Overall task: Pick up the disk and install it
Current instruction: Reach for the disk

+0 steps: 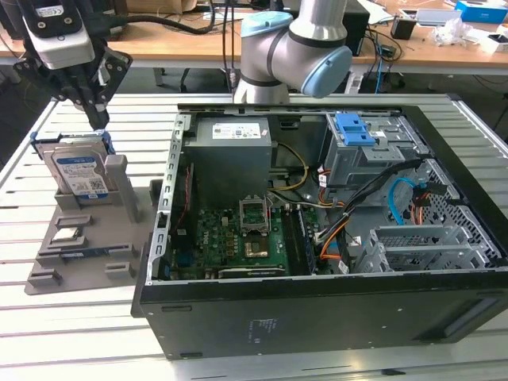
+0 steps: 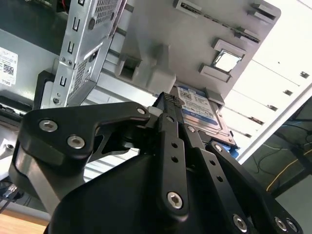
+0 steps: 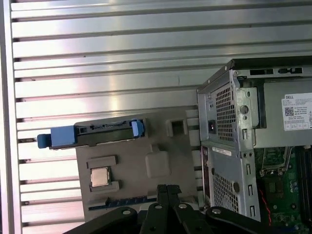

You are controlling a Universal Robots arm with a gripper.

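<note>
The disk (image 1: 79, 171) is a silver hard drive with a white-and-blue label in a blue carrier frame. It stands upright on edge in a slot of the grey holder (image 1: 87, 238), at the exterior view's left. My gripper (image 1: 99, 121) hangs just above the disk's top edge, toward its far end, without touching it. The fingers are shut with nothing between them. In the second wrist view the gripper (image 2: 170, 102) points at the disk (image 2: 200, 109) just beyond its tips. In the first wrist view the disk (image 3: 105, 134) appears edge-on, beyond the gripper (image 3: 168, 187).
The open computer case (image 1: 317, 317) lies right of the holder, close beside it, with a grey power supply (image 1: 230, 131), a motherboard (image 1: 238, 238) and a drive cage with a blue latch (image 1: 355, 127). A processor chip (image 3: 100, 176) also rests on the holder. The slatted metal table (image 3: 97, 48) stretches beyond.
</note>
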